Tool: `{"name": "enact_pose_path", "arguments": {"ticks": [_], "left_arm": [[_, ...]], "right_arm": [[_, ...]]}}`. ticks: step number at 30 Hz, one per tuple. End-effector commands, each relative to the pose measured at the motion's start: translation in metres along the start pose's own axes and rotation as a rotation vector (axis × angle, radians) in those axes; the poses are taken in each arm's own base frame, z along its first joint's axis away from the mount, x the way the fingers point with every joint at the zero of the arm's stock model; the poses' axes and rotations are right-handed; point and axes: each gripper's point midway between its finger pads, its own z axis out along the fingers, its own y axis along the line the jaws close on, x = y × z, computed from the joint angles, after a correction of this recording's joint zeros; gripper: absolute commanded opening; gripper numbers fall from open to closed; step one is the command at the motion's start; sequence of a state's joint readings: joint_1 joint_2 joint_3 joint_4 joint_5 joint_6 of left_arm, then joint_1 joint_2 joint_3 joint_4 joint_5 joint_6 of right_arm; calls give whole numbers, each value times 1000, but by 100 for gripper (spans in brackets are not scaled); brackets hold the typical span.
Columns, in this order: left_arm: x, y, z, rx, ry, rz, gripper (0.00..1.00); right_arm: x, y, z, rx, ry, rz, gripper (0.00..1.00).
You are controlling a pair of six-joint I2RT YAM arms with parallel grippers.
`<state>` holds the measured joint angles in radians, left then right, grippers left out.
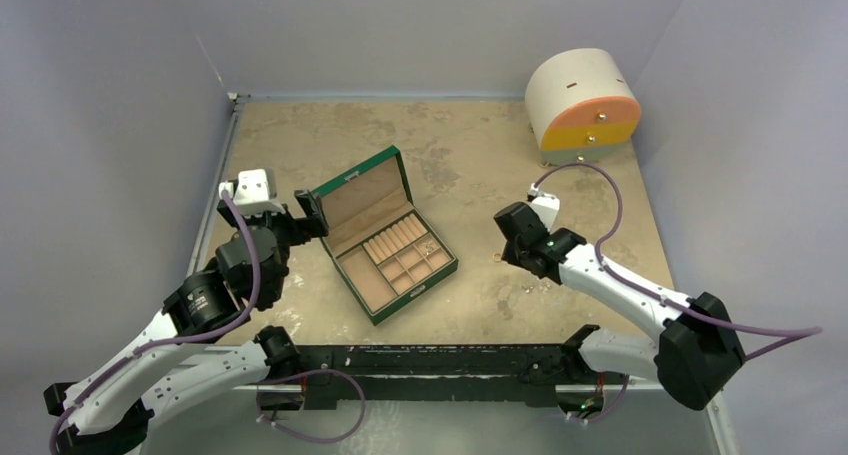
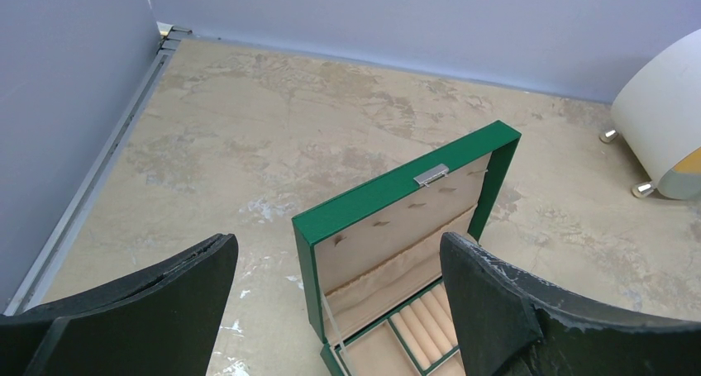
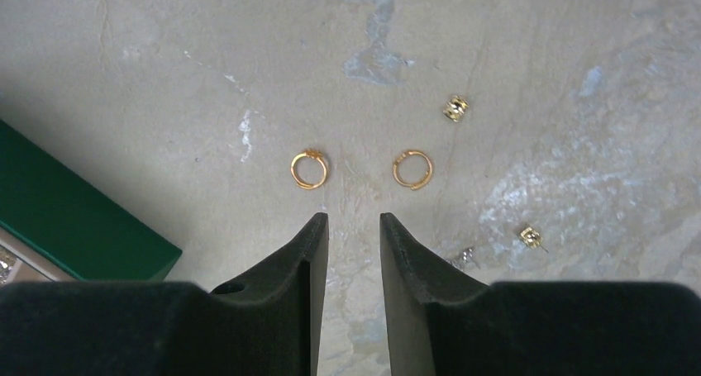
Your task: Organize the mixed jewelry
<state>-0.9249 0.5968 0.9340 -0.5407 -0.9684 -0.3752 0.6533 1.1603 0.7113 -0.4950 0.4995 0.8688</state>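
**A:** so where's the jewelry sitting right now?

**B:** loose on the counter point(image 3: 207, 78), off to the right of the green box point(image 3: 74, 219). Two gold rings point(image 3: 309, 169) lie side by side, not touching, just ahead of the right pincer point(image 3: 353, 223). A chunky gold piece point(image 3: 455, 108) is further out on the right and a stud earring point(image 3: 530, 237) is nearer. There's also a tiny silvery bit point(image 3: 465, 258) beside the right finger, too blurry to name.

**A:** pincers gripping anything?

**B:** nope. The right one's released, narrow gap, nothing in it. The left pincer point(image 2: 335, 244) is spread wide and empty, facing the box's raised lid point(image 2: 397, 198).
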Motion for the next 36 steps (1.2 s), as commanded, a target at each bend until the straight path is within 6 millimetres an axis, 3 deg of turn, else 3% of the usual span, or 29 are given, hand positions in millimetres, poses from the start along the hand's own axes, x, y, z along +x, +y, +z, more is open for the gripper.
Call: {"name": "enact_pose_path", "arguments": {"ticks": [1,11,24,36], "left_arm": [[-4,-3,1,1,-12,-20,93],[-4,-3,2,3,-13,-20,93],[-4,-3,2,-1,-12,-17,93],[-2,-3,3,-9,-7,-7,92]], "right_arm": [[-15,23,8,-107,-15,-88,32],[-5,41,33,-232,70,-197,29],[9,32,58,-202,127,-241,27],[16,29,61,-195,161,-241,25]]}}
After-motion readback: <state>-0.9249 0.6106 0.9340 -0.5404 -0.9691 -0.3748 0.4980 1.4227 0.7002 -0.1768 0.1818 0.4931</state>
